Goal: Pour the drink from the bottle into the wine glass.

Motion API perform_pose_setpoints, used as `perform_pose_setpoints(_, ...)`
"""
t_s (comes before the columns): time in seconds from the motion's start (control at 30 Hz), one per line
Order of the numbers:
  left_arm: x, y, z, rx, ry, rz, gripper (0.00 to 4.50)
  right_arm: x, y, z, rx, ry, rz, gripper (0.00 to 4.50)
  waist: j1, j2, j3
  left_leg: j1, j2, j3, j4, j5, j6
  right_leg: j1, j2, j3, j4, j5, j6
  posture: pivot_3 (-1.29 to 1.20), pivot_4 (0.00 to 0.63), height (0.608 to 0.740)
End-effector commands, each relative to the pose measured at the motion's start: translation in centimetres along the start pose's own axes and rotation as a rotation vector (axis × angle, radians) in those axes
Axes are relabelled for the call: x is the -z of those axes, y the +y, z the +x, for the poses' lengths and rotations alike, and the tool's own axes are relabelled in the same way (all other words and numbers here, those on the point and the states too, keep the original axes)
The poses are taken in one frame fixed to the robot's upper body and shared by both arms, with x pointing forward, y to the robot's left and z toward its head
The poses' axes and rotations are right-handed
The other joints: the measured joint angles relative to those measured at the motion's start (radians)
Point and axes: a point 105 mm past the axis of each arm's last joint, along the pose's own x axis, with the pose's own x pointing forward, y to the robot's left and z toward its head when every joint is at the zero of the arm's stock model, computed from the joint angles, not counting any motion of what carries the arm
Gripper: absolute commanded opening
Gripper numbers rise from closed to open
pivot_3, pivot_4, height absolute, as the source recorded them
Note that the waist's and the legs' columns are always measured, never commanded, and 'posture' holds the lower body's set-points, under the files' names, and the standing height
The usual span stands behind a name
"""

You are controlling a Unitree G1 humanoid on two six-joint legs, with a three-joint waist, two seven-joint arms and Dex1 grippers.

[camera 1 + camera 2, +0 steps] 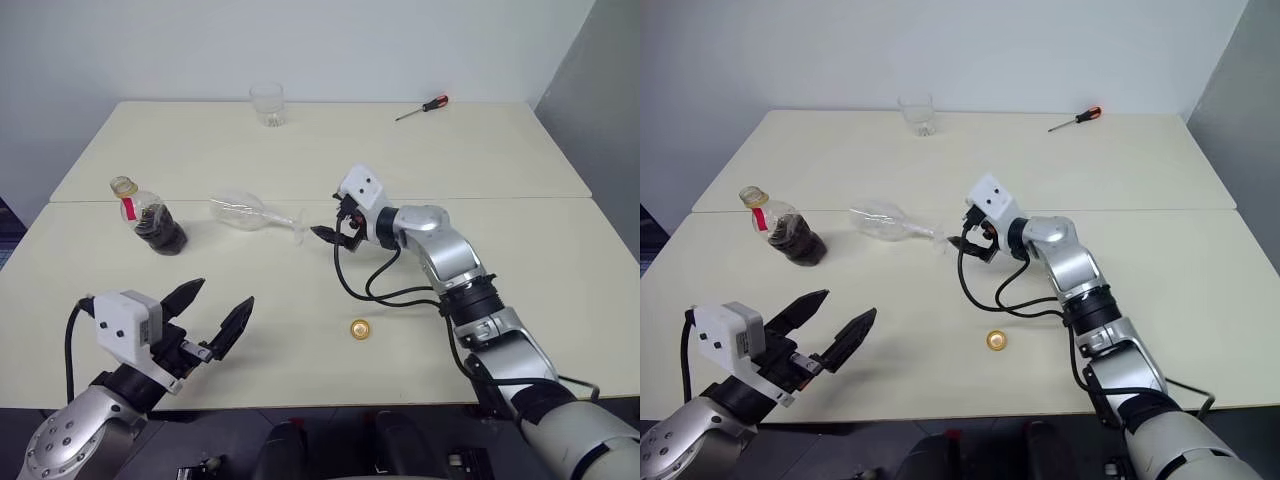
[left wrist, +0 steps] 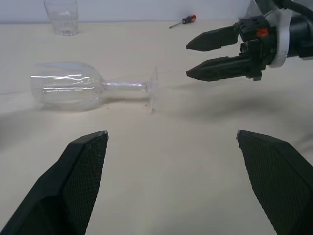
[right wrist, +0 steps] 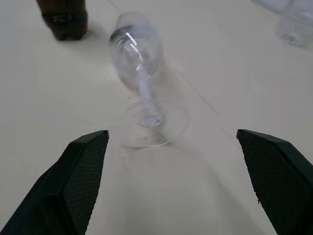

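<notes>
The wine glass (image 1: 238, 212) lies on its side at mid-table, its round foot (image 1: 299, 226) toward my right gripper. The bottle (image 1: 150, 218) stands to its left, uncapped, with the dark drink (image 1: 162, 232) filling its lower part. My right gripper (image 1: 332, 238) hovers open just right of the foot, apart from it, pointing at the glass. My left gripper (image 1: 222, 295) is open and holds nothing, low near the table's front left. In the left wrist view the glass (image 2: 68, 90) lies ahead and to the left. The right wrist view shows the foot (image 3: 146, 117) close ahead.
A yellow cap (image 1: 360, 329) lies on the table in front of my right arm. A short clear tumbler (image 1: 267, 104) stands at the far edge. A red-handled screwdriver (image 1: 422, 108) lies at the back right. A seam (image 1: 500, 198) joins two tables.
</notes>
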Motion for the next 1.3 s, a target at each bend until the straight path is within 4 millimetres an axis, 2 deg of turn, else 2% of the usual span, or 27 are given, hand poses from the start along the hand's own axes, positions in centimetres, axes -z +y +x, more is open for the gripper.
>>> perform_pose_setpoints(0.03,-0.6,-0.5,0.1,0.017,-0.035,0.024,4.5,-3.2,0.9,0.7,-0.077,0.015,-0.055,4.47,-0.001,0.0,0.0,0.0,0.0,0.0,0.0,0.0,0.0,0.0,0.0,0.0,0.0,0.0,0.0,0.0,0.15,0.74)
perform_pose_setpoints(0.27,-0.3,-0.8,-0.1,0.016,-0.033,0.016,4.5,-4.3,1.5,3.4,-0.128,0.099,-0.14,4.47,-0.001,0.0,0.0,-0.001,0.0,0.0,-0.001,0.0,0.0,0.0,0.0,-0.001,-0.001,0.0,0.0,0.0,0.15,0.74)
perform_pose_setpoints(0.43,-0.1,-1.1,0.0,0.016,-0.034,0.006,4.5,-3.2,1.7,5.7,-0.084,0.17,-0.115,4.47,-0.001,0.0,0.0,-0.002,0.0,0.001,-0.001,0.0,0.0,-0.002,-0.001,0.0,-0.001,0.0,0.0,0.0,0.15,0.74)
perform_pose_setpoints(0.53,0.0,-1.2,0.0,0.015,-0.033,0.001,4.5,-3.3,1.7,6.4,-0.058,0.179,-0.097,4.47,-0.001,0.0,0.0,-0.003,0.0,0.0,-0.001,0.0,0.0,-0.003,-0.001,0.0,-0.001,0.0,0.0,0.0,0.15,0.74)
perform_pose_setpoints(0.67,0.2,-1.3,0.0,0.014,-0.032,-0.004,4.5,-4.0,1.6,6.8,-0.032,0.171,-0.088,4.47,-0.001,0.0,0.0,-0.003,0.0,0.0,-0.001,0.0,0.0,-0.003,-0.001,0.0,-0.001,0.0,0.0,0.0,0.15,0.74)
perform_pose_setpoints(0.97,0.2,-1.4,0.3,0.02,-0.041,-0.004,4.5,-4.2,1.8,7.2,-0.013,0.16,-0.107,4.47,-0.001,0.0,0.0,-0.004,0.0,0.0,-0.001,0.0,0.0,-0.004,-0.001,0.0,0.0,0.0,0.0,0.0,0.15,0.74)
perform_pose_setpoints(1.3,0.0,-1.2,0.6,0.03,-0.043,0.001,4.5,-2.0,-0.5,5.5,0.004,0.22,-0.157,4.47,-0.001,0.0,0.0,-0.004,0.0,0.0,-0.001,0.0,0.0,-0.004,-0.001,0.0,0.0,0.0,0.0,0.0,0.15,0.74)
